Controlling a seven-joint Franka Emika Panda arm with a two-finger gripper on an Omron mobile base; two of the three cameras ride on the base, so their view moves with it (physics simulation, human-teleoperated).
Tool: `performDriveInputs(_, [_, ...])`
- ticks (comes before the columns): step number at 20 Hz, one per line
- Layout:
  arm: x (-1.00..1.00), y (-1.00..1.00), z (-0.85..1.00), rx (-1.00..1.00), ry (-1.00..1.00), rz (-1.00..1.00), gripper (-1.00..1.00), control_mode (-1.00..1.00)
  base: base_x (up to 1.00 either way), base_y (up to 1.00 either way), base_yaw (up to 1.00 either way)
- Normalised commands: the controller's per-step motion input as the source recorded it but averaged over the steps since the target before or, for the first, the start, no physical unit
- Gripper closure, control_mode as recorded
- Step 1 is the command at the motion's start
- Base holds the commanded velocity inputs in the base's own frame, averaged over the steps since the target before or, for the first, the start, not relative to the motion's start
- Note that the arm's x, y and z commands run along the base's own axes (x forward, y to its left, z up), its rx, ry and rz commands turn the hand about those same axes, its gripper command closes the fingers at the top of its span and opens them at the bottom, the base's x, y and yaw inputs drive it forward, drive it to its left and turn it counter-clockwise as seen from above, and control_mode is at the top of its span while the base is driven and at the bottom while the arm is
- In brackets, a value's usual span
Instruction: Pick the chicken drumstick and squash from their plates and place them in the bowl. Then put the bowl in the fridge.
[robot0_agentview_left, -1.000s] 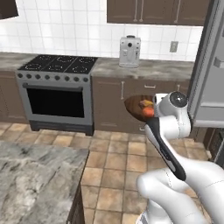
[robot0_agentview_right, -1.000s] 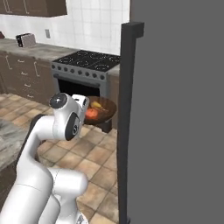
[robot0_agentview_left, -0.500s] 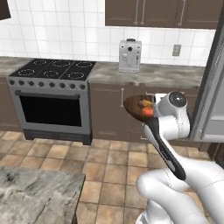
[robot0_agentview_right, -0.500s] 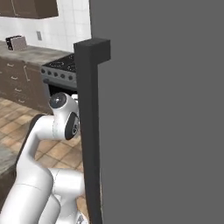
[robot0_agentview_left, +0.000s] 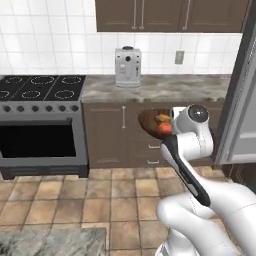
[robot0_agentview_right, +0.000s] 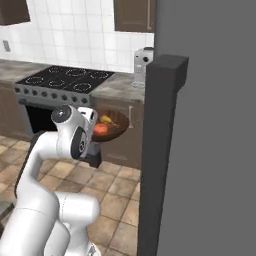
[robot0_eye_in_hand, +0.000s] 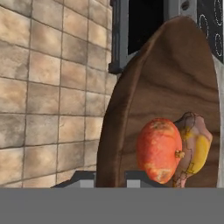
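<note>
Currently the gripper (robot0_eye_in_hand: 110, 177) is clamped on the near rim of the bowl (robot0_eye_in_hand: 175, 78), its fingertips (robot0_eye_in_hand: 138, 176) pinching the wooden edge, and you carry the bowl in the air at the end of the arm, level with the counter (robot0_agentview_left: 165, 87) drawers. Inside the bowl, the red-orange squash (robot0_eye_in_hand: 158, 149) sits nearest the gripped rim, touching the chicken drumstick (robot0_eye_in_hand: 194, 146) just beyond it. Keep the bowl level so neither item rolls over the free rim. Beyond the bowl stand the stove (robot0_agentview_right: 65, 80) and counter; the fridge (robot0_agentview_right: 210, 125) rises beside the bowl, its door edge (robot0_agentview_right: 160, 150) close. Steer the bowl around that edge before entering a shelf.
</note>
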Motion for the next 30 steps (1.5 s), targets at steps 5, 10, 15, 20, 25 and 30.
performDriveInputs(5, [0.0,0.0,0.0,0.0,0.0,0.0,1.0,1.0,0.25,0.38,-0.58])
performDriveInputs(10, [0.0,0.0,0.0,0.0,0.0,0.0,1.0,1.0,0.06,0.27,-0.76])
performDriveInputs(15, [0.0,0.0,0.0,0.0,0.0,0.0,1.0,1.0,0.03,0.24,-0.78])
performDriveInputs(20, [0.0,0.0,0.0,0.0,0.0,0.0,1.0,1.0,0.09,0.26,-0.73])
performDriveInputs(25, [0.0,0.0,0.0,0.0,0.0,0.0,1.0,1.0,0.54,0.39,-0.36])
performDriveInputs(30, [0.0,0.0,0.0,0.0,0.0,0.0,1.0,1.0,0.66,0.47,-0.19])
